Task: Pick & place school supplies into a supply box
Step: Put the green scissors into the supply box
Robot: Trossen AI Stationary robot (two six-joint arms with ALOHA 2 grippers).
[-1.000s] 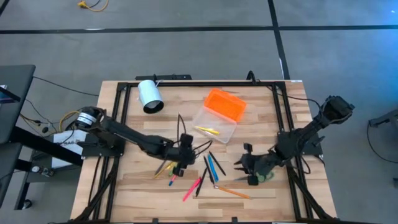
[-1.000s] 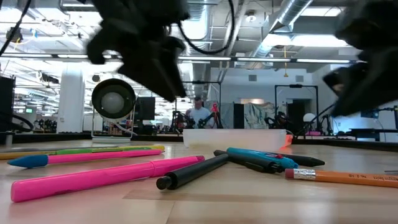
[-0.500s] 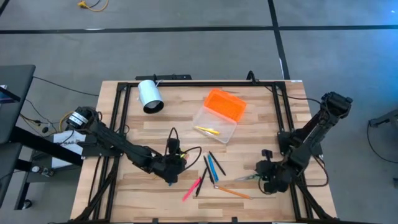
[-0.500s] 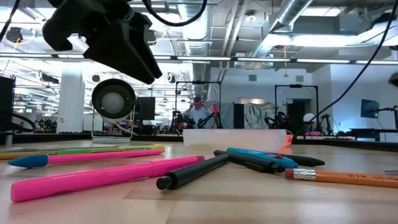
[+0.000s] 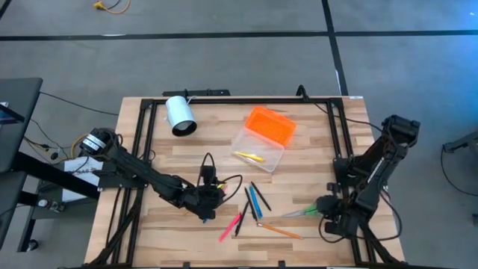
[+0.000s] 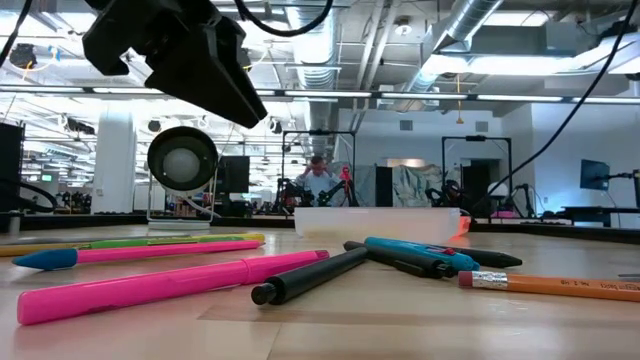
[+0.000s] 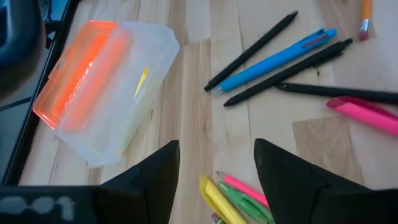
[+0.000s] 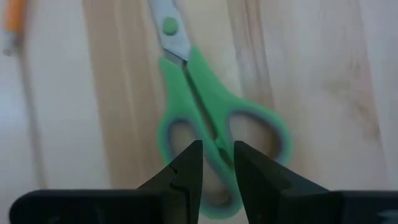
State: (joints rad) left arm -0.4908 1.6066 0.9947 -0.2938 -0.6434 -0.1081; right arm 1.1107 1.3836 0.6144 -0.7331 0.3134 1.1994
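Observation:
The supply box (image 5: 258, 149) sits open near the table's middle, its orange lid (image 5: 271, 125) toward the far side and a yellow piece in the clear base. My left gripper (image 5: 207, 203) is open and hovers low over a bundle of yellow, green and pink pens (image 7: 233, 196). More pens (image 5: 254, 202) and an orange pencil (image 5: 280, 229) lie to its right. My right gripper (image 8: 217, 165) stands over the green-handled scissors (image 5: 305, 212), which lie flat with the blades toward the table's left. Its fingers are a narrow gap apart. My right gripper's fingers come from above onto the scissors' handle (image 8: 214, 146), where the two loops meet. One fingertip stands on each side of that middle part. Whether they touch it, I cannot tell. The scissors lie flat on the table.
A white cylinder (image 5: 179, 116) lies on its side near the far left corner. In the low view, pink (image 6: 150, 285), black (image 6: 310, 275) and blue (image 6: 420, 252) pens and a pencil (image 6: 560, 287) lie across the near table. Black frame rails (image 5: 142, 134) border the table's sides.
My left gripper has risen a little, still over the yellow, green and pink pen bundle. My right gripper has drawn back toward the table's right and near edges, left the low view, and now stands over the scissors' handles.

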